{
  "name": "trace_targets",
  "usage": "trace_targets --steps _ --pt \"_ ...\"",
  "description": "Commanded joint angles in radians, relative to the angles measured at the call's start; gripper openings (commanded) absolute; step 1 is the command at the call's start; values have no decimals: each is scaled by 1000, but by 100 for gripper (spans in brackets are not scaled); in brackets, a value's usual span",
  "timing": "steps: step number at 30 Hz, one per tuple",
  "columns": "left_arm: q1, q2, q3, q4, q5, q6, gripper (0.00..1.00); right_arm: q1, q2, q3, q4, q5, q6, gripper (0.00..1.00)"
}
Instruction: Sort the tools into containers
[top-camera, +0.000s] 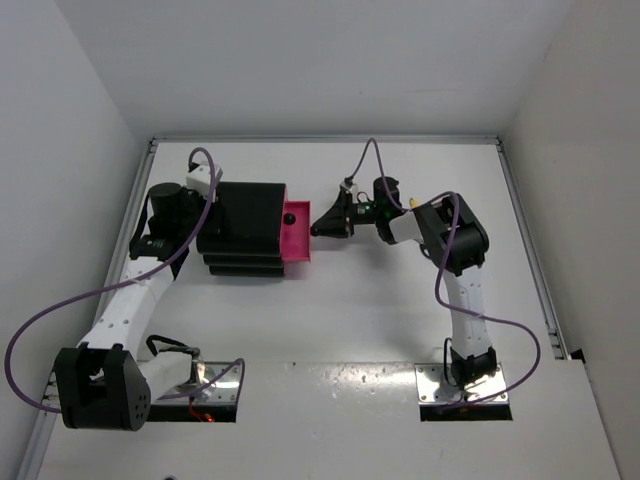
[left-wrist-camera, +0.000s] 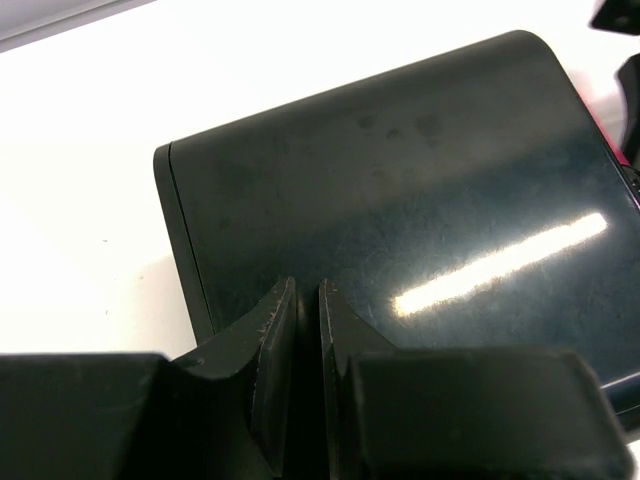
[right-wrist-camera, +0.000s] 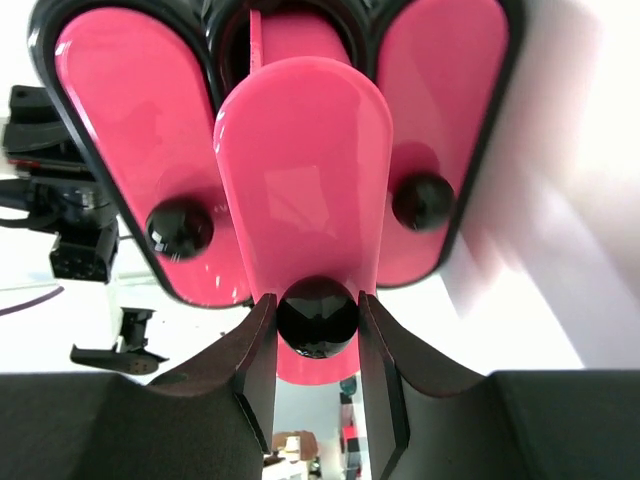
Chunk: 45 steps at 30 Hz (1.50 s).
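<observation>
The black drawer unit (top-camera: 240, 235) stands at the table's back left, with its pink fronts facing right. Its middle drawer (right-wrist-camera: 300, 160) is pulled out beyond the other two drawers (right-wrist-camera: 140, 150). My right gripper (right-wrist-camera: 317, 322) is shut on that drawer's round black knob (right-wrist-camera: 317, 316), and it also shows in the top view (top-camera: 320, 228). My left gripper (left-wrist-camera: 308, 292) is shut and empty, pressed on the unit's glossy black top (left-wrist-camera: 420, 200). A small yellow tip (top-camera: 412, 202) shows behind the right wrist. The scissors, wrench and blue stick are out of view.
The white table (top-camera: 340, 310) has a raised rail along the back and both sides. Purple cables loop from both arms. The right arm's elbow (top-camera: 455, 235) stands right of the drawers.
</observation>
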Motion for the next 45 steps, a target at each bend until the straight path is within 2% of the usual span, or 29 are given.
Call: trace_targets --steps 1,8,18,22,24,27,32,35,39,41,42,43,45 --pt "-8 31 -42 -129 -39 -4 21 -53 -84 -49 26 -27 -33 18" --pt "-8 31 -33 -129 -39 -4 21 -132 -136 -174 26 -49 -67 18" --pt "-8 41 -24 -129 -39 -13 21 -189 -178 -227 -157 -76 -252 18" --pt "-8 41 -24 -129 -39 -13 21 -189 -167 -190 -248 -67 -318 33" --pt "-8 41 -24 -129 -39 -13 21 -189 -167 -173 -362 -56 -367 46" --pt "-8 41 -24 -129 -39 -13 21 -179 -167 -164 -451 -33 -450 53" --pt "-8 50 -24 -129 -39 -13 21 -189 -167 -164 -474 -33 -473 56" --pt "-8 50 -24 -120 -39 -13 21 -207 -196 -153 -567 -13 -568 59" --pt "-8 50 -33 -120 -39 -13 21 -270 -268 -109 -756 -13 -729 59" --pt "-8 41 -33 -120 -39 -2 21 -325 -328 -58 -947 6 -847 59" --pt "-8 41 -33 -120 -39 -2 21 -345 -342 36 -1055 26 -1027 59" --pt "-8 31 -33 -120 -39 -2 21 -378 -342 93 -1276 83 -1124 59" --pt "-8 21 -33 -120 -39 7 26 -405 -365 234 -1446 157 -1348 58"
